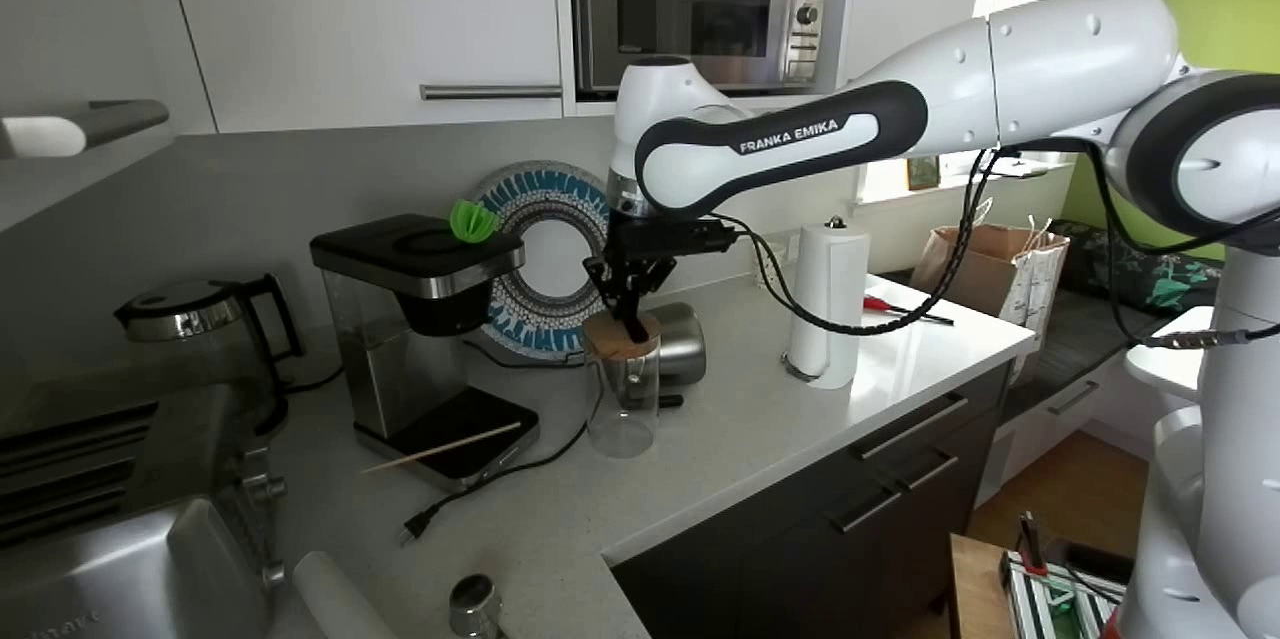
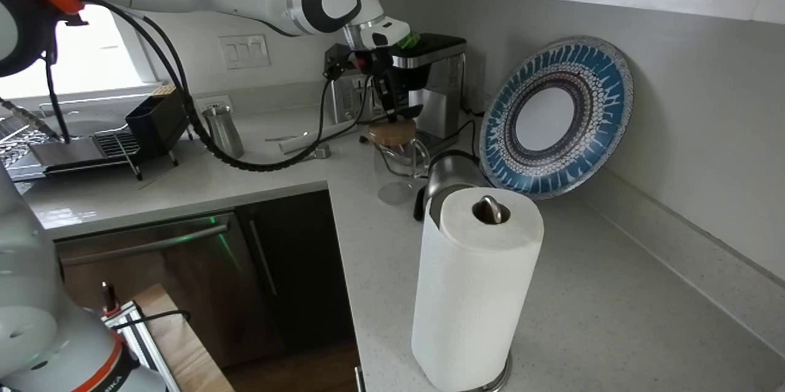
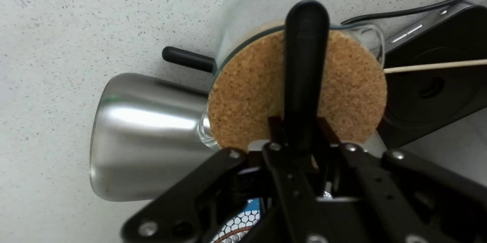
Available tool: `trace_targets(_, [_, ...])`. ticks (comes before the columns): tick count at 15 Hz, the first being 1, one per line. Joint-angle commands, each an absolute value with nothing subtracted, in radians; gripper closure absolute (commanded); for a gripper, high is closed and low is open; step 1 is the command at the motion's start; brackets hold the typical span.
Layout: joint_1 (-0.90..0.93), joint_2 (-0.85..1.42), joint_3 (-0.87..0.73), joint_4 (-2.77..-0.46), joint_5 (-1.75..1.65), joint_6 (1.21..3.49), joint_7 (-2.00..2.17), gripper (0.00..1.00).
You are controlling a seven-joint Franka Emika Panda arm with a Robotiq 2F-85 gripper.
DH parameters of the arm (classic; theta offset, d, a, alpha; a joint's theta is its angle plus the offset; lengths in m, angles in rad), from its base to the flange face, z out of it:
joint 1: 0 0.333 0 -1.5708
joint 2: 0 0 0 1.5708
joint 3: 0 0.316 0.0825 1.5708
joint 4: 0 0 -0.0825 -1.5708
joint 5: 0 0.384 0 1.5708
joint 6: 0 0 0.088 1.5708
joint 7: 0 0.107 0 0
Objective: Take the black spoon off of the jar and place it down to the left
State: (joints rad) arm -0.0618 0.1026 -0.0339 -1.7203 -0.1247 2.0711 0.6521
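Against the grey wall (image 2: 699,122), a blue-and-white patterned plate (image 2: 552,119) is leaning on edge, and near it the black coffee machine (image 1: 383,377) is standing with a bright green object (image 1: 473,221) sitting on top. A thin wooden stick (image 1: 441,449) is lying across the machine's base; a black cord (image 3: 403,12) is trailing by, its plug (image 1: 418,524) resting on the pale counter (image 1: 740,399). A steel toaster (image 1: 150,529) is standing in front of a lidded pot (image 1: 185,321) with a black handle. Farther along, a paper towel roll (image 2: 472,300) is standing upright, a red-handled tool (image 1: 882,304) lying near it. Above, I'm seeing a microwave (image 1: 700,9) sitting among white cupboards (image 1: 360,9).
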Motion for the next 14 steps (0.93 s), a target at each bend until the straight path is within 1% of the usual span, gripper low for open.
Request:
trace_targets(1, [-0.037,0.055,-0.037,-1.722,-0.115,2.041,0.638,0.94])
trace_targets(4, [-0.015,0.0,-0.011,-1.752,-0.036,2.023,0.568,0.94])
trace_targets(11, [0.057,-0.083,0.064,-1.844,0.196,1.838,0.404,0.94])
trace_targets(12, [0.049,-0.046,0.062,-1.794,0.134,1.874,0.458,0.77])
trace_targets(14, [0.061,-0.058,0.073,-1.812,0.162,1.852,0.44,0.77])
